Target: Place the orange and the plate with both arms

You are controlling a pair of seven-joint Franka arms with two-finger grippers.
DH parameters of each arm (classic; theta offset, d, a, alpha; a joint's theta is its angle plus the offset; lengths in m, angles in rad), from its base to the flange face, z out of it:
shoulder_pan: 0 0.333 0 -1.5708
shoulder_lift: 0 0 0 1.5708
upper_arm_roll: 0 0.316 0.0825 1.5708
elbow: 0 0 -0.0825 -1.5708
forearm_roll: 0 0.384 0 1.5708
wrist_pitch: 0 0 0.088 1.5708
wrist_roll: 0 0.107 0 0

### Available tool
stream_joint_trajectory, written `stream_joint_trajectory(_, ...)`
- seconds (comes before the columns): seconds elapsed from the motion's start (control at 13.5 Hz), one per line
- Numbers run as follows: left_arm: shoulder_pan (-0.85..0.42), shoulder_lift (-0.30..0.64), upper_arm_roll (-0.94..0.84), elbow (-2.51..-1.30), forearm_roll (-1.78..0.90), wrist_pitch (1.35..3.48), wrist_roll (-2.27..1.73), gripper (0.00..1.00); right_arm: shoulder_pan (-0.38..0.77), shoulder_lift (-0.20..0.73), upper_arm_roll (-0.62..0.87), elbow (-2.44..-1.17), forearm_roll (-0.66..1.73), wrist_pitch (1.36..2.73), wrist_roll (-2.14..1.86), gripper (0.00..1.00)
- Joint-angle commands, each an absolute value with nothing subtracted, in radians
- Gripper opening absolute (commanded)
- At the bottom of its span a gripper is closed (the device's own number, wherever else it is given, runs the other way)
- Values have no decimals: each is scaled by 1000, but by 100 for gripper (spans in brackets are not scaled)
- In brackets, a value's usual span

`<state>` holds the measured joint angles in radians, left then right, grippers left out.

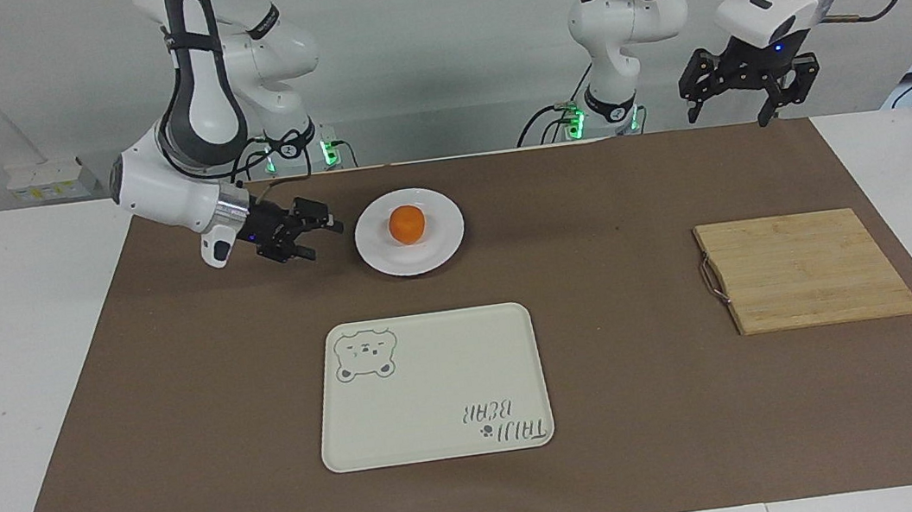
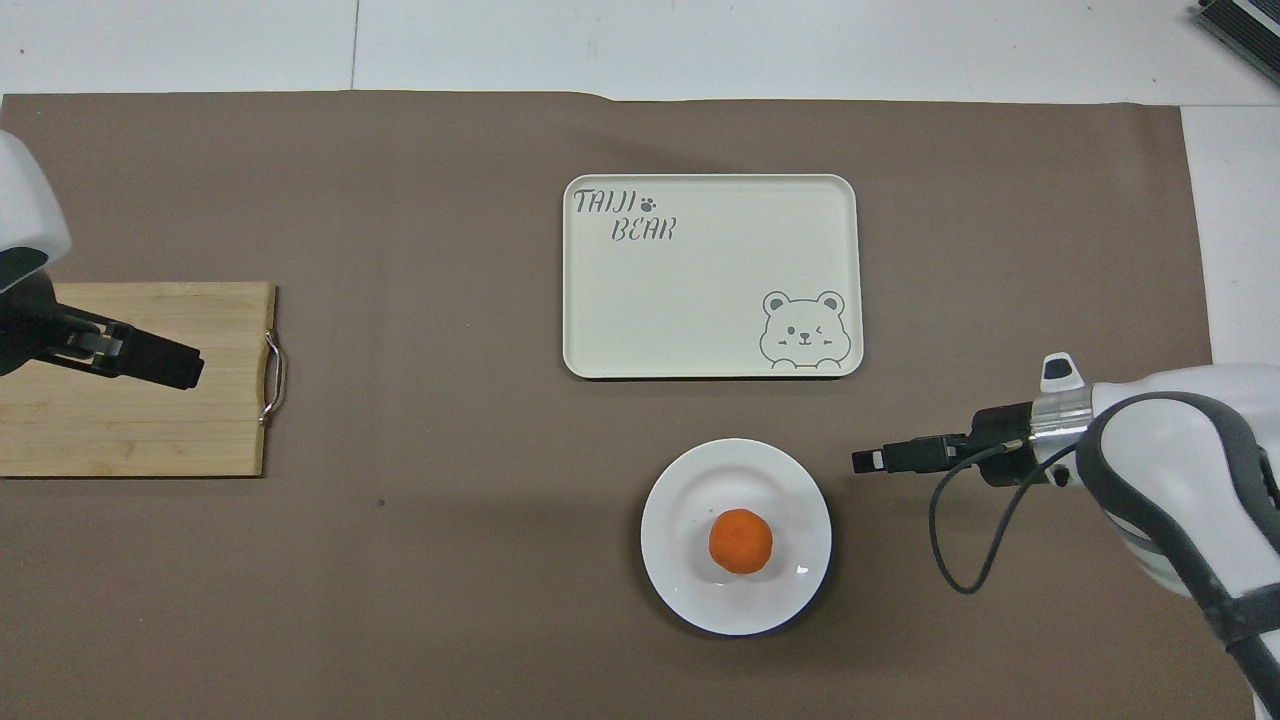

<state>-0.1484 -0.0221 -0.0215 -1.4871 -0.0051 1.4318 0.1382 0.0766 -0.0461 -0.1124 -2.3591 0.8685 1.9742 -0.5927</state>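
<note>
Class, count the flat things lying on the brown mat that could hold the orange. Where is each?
3. The plate, nearest the robots, holds the orange; the tray lies farther from them; the board is toward the left arm's end.

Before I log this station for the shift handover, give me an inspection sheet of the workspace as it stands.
Surface: white table under a brown mat.
Job's things: orange sits on the white plate, which lies nearer to the robots than the tray.
Clutter: cream bear tray, nothing on it; wooden cutting board toward the left arm's end.
Grippers: right pincer open, low beside the plate, not touching it; left pincer open, waiting raised above the mat near the cutting board.
Cables: black cable loops from the right wrist.
Surroundings: pale wall, green lights at the arm bases.
</note>
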Motion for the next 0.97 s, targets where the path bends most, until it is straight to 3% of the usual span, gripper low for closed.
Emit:
stream_joint_trajectory(0.0,-137,-49,-32,-1520,14,1453,129,100,107,-11,-112,-2431,992,2043,-710,100)
stream_joint_trajectory(0.22,-137,-49,-32,-1520,12,1453,129,100,136,43,-113,-2480,1104,2091,-817,100)
stream_joint_trajectory(0.89,-137,-49,-32,-1520,12,1453,129,100,202,15,-110,-2539,1184,2100,-769,100)
